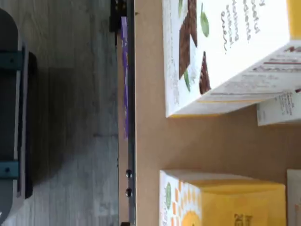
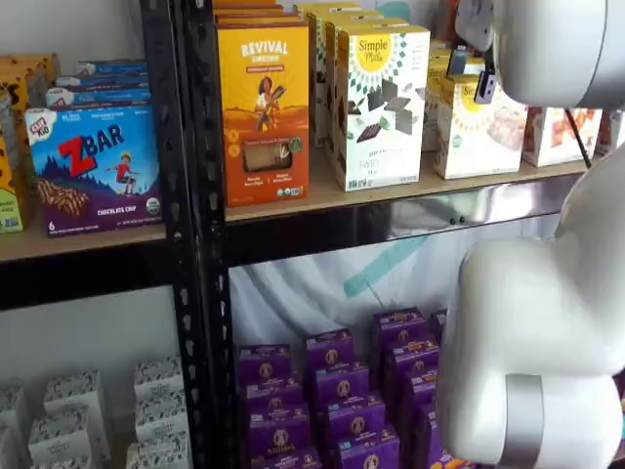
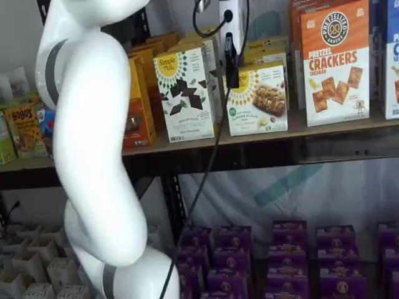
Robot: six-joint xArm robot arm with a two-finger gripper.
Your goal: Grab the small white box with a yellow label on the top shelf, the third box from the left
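**Gripper (image 3: 232,78) hanging in front of the small white box (image 3: 257,99), nothing taken yet**

From my remote seat I see the small white box, with its yellow sunburst logo and green round mark, standing upright at the front edge of the top shelf (image 3: 324,129). In both shelf views it faces outward just behind the black rail, as goods are stocked so that a label reads and a front face can be reached.

On one side stands a taller white Simple Mills box (image 3: 185,93) with dark chocolate shapes, and on the other an orange-topped pretzel crackers box (image 3: 335,62).

The wrist view looks down on the shelf board (image 1: 197,141). It shows a strip of bare tan board between the chocolate-shapes box (image 1: 225,52) and the small white box (image 1: 221,197), so the two stand apart.

Only one black finger shows in a shelf view, edge-on, hanging from the white gripper body with a cable beside it. It overlaps the near corner of the small box. The gripper is spread as wide as it goes and pinches nothing.

I judge this to be the approach. The wide spread suits straddling the carton, and the gap beside it probably leaves room for a finger. The carton looks light, so a nudge could push it back.
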